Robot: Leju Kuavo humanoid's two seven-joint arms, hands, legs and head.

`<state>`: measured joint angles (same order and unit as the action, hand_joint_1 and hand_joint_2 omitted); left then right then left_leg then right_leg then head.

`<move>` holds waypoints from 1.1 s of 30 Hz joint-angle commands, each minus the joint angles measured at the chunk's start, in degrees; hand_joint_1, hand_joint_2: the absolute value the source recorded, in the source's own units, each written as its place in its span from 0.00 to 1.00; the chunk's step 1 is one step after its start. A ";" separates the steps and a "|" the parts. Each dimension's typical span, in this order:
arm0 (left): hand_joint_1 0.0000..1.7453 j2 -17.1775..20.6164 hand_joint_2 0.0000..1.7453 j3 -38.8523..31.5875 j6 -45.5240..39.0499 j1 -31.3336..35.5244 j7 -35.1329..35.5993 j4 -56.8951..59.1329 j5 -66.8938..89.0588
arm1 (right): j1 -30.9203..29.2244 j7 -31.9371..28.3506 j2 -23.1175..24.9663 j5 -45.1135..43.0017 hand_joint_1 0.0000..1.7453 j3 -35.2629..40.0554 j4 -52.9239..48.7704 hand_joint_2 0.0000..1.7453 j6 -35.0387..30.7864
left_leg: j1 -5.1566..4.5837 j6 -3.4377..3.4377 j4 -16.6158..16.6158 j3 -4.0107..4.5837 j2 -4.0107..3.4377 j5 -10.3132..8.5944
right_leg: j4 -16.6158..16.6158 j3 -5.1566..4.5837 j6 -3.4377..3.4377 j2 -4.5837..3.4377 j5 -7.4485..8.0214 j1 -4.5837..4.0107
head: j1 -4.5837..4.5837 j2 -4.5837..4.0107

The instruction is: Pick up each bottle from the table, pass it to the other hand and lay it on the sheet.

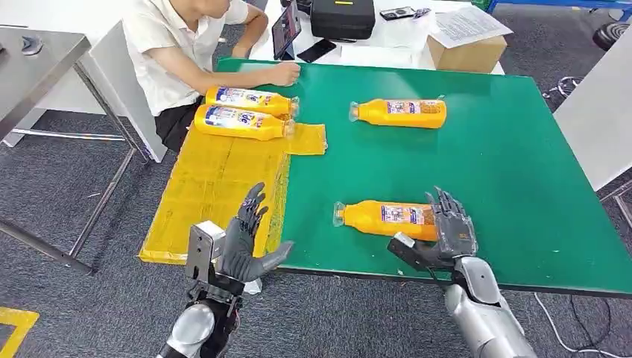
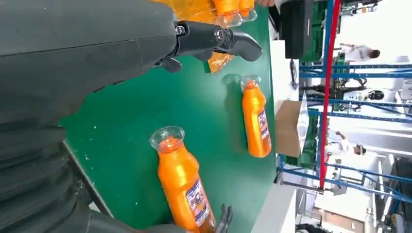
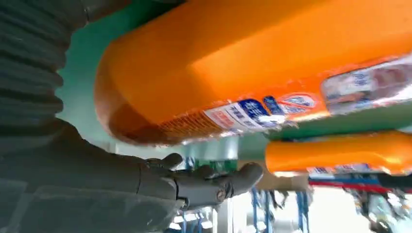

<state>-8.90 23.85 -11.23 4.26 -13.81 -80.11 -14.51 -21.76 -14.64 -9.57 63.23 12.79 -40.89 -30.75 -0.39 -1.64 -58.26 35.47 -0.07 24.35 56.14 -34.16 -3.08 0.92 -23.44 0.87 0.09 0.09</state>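
A: Right hand (image 1: 446, 233) first. Fingers spread, thumb out on the near side, set at the base end of the near bottle (image 1: 387, 218). Not closed on it. The right wrist view has the bottle base right at the palm, thumb apart from it.

B: Contact?

A: Can't tell if the fingers touch. No grip, at any rate.

B: Left hand (image 1: 250, 240)?

A: Open, holding nothing, fingers up, over the table (image 1: 522, 171) edge where the sheet (image 1: 212, 186) hangs off.

B: Bottles?

A: Near bottle lies flat on the green top, cap toward the sheet. Far bottle (image 1: 401, 112) also flat, well apart. Two sheet bottles (image 1: 246, 112) lie side by side at the sheet's far end. A person (image 1: 186, 45) sits just beyond them, hand on the table.

B: Step?

A: I'd say pickup of the third bottle, two done, two left. Next: wrap fingers and thumb round the body, lift, carry toward the left hand. Gripping near the base would leave the cap half free for the left to take.
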 commanded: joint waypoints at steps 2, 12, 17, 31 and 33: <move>0.00 1.07 1.00 1.20 0.12 0.51 1.34 1.33 1.27 | -3.51 7.12 -1.77 -0.51 1.00 2.68 10.62 1.00 10.07 | 0.07 0.13 0.07 -0.33 0.02 0.09 | -0.09 0.34 0.13 -0.05 -0.07 -0.06 | -0.02 0.00; 0.00 0.76 1.00 1.01 0.52 0.33 2.36 1.09 2.04 | -2.49 7.22 -1.64 -1.85 1.00 1.97 10.46 1.00 12.36 | 0.09 0.06 0.06 -0.60 0.23 0.03 | -0.15 0.60 0.10 0.09 -0.06 -0.08 | -0.04 0.00; 0.00 0.88 1.00 1.08 1.07 0.70 1.90 2.32 0.81 | 0.79 -8.79 1.51 -17.19 1.00 -3.72 3.70 1.00 16.58 | 0.10 0.13 0.12 -0.77 0.23 0.04 | -0.19 0.78 0.16 0.09 -0.08 -0.09 | -0.04 0.00; 0.00 1.26 1.00 2.66 0.32 0.84 0.92 6.95 -6.85 | 8.92 -18.46 8.86 -39.96 1.00 -1.62 -23.51 1.00 25.78 | 0.14 0.20 0.05 -0.59 -0.13 0.14 | 0.01 0.47 0.18 -0.25 -0.10 -0.11 | -0.02 0.00; 0.00 1.46 1.00 3.60 0.08 1.06 0.67 7.28 -7.38 | 10.42 -17.84 10.76 -42.07 1.00 0.20 -27.11 1.00 25.15 | 0.11 0.15 0.05 -0.38 -0.19 0.11 | 0.02 0.30 0.12 -0.31 -0.05 -0.08 | -0.04 0.00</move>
<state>-8.87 24.90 -10.58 3.86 -12.92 -78.01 -19.30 -15.84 -31.74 -4.94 27.03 10.05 -52.81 -5.94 -0.30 -1.57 -58.25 35.23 -0.11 24.37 56.18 -33.92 -3.04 0.81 -23.45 0.80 0.04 0.09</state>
